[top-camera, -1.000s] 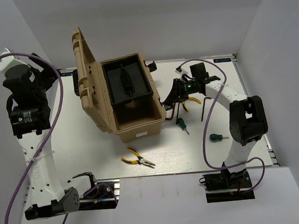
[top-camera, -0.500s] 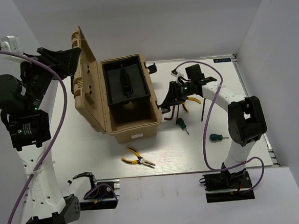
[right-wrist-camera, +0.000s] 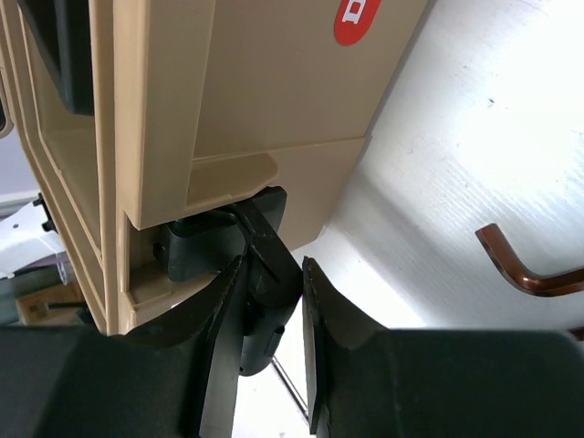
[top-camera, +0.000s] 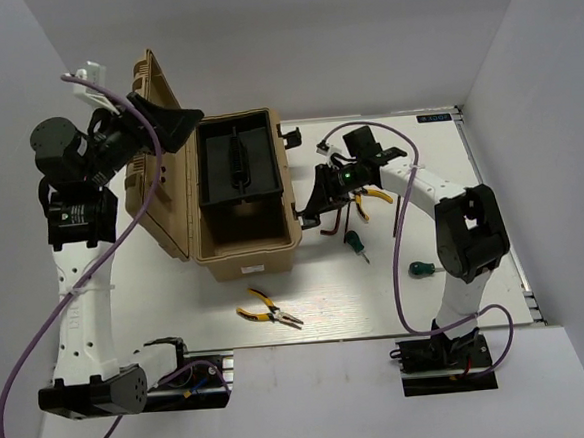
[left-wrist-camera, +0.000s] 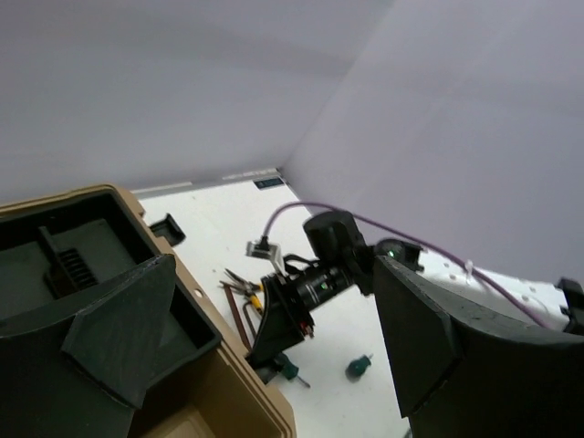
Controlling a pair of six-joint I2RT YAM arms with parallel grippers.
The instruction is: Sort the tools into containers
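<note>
Tools (top-camera: pixel 356 243): loose on desk (top-camera: pixel 157 299) beside open toolbox (top-camera: pixel 249 252); apparently 0 sorted. Right gripper (right-wrist-camera: pixel 272 274) narrow, pinching toolbox latch (right-wrist-camera: pixel 260 228); left gripper (left-wrist-camera: pixel 274 301) wide, empty. Next: release latch, grasp pliers (top-camera: pixel 269 310).

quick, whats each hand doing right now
Left hand: open, holding nothing.
Right hand: closed on the black latch on the side of the box.

Robotics lab cell: white walls (top-camera: pixel 289 39), white table (top-camera: pixel 167 288), bolted left arm (top-camera: pixel 78 314) and right arm (top-camera: pixel 469 237).

Two pliers (top-camera: pixel 269 311), two screwdrivers (top-camera: pixel 356 243) (one stubby)
</note>
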